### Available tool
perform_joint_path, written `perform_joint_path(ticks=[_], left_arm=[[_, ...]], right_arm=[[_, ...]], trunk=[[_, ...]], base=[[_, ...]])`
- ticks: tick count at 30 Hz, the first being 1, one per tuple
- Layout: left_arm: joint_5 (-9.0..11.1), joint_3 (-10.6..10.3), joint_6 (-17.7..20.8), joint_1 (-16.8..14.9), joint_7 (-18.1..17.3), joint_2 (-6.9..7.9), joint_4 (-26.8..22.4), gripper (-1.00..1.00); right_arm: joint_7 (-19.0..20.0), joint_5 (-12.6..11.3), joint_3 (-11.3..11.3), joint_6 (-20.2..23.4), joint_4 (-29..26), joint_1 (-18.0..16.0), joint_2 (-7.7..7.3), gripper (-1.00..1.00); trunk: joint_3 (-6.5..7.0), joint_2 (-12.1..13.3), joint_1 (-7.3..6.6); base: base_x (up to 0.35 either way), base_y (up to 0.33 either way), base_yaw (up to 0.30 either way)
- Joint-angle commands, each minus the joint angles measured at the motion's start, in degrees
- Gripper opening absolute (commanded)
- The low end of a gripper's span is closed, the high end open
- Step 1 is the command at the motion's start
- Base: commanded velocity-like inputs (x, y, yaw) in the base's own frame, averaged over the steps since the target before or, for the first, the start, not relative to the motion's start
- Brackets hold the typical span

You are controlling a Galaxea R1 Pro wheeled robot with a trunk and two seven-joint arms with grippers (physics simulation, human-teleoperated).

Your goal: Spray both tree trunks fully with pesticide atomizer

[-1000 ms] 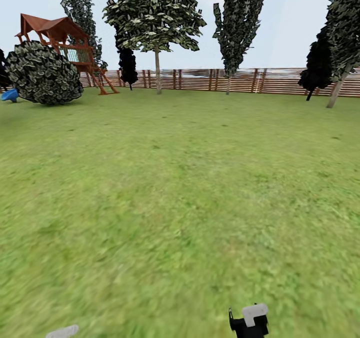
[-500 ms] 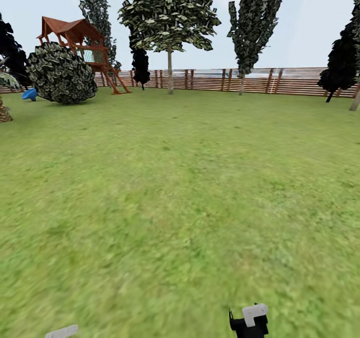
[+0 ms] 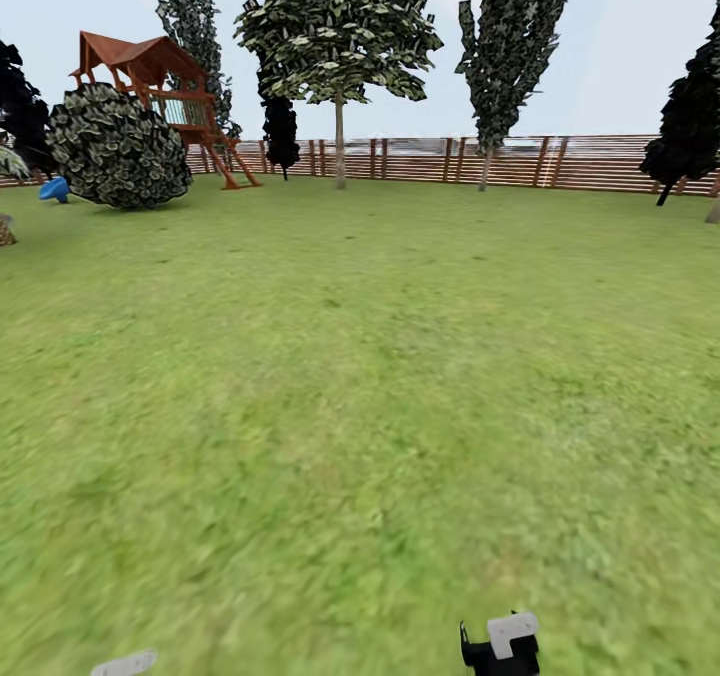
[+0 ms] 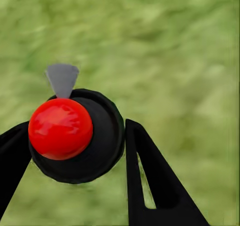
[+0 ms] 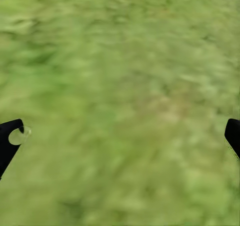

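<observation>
In the left wrist view, the pesticide atomizer (image 4: 75, 136), a black round body with a red ball top and a grey nozzle, sits between the black fingers of my left gripper (image 4: 77, 127), which is shut on it above grass. My right gripper (image 5: 123, 128) is open over bare lawn with nothing between its fingers. Far across the garden lawn (image 3: 360, 376), two tall trees stand before the fence: a broad-crowned one with a pale trunk (image 3: 339, 146) and a narrower one (image 3: 484, 168). A sliver of another pale trunk (image 3: 713, 212) shows at the right edge.
A brown slat fence (image 3: 560, 164) closes the far side. At the far left stand a red-brown wooden playset (image 3: 150, 76), a round dark bush (image 3: 118, 151) and a blue object (image 3: 53, 189). A near-black narrow tree stands at the right. My right arm's black and white end (image 3: 500, 646) shows low down.
The whole head view has shifted right since one second ago, so the camera turned left. In the last half second it has barely moved. The grippers look unchanged.
</observation>
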Motion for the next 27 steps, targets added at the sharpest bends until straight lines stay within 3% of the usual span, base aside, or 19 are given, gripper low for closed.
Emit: perform_joint_path(ticks=[1,11,27], left_arm=[[0.01,0.02,0.00,0.00,-0.01,-0.03,-0.01,-1.00],[0.17,0.16,0.00,0.00,-0.01,0.12,-0.04,-1.00],[0.20,0.11,0.00,0.00,-0.01,0.06,-0.09,-1.00]], right_arm=[[-0.02,-0.02,0.00,0.00,0.03,0.00,0.00,1.00],[0.14,-0.08,0.00,0.09,1.58,2.28,0.34,1.00],[0.14,-0.09,0.00,0.09,1.58,2.37,0.35,1.00]], trunk=[[0.00,0.00,0.00],[0.00,0.00,0.00],[0.00,0.00,0.00]], base=[[0.335,0.000,0.000],[0.335,0.000,0.000],[0.335,0.000,0.000]])
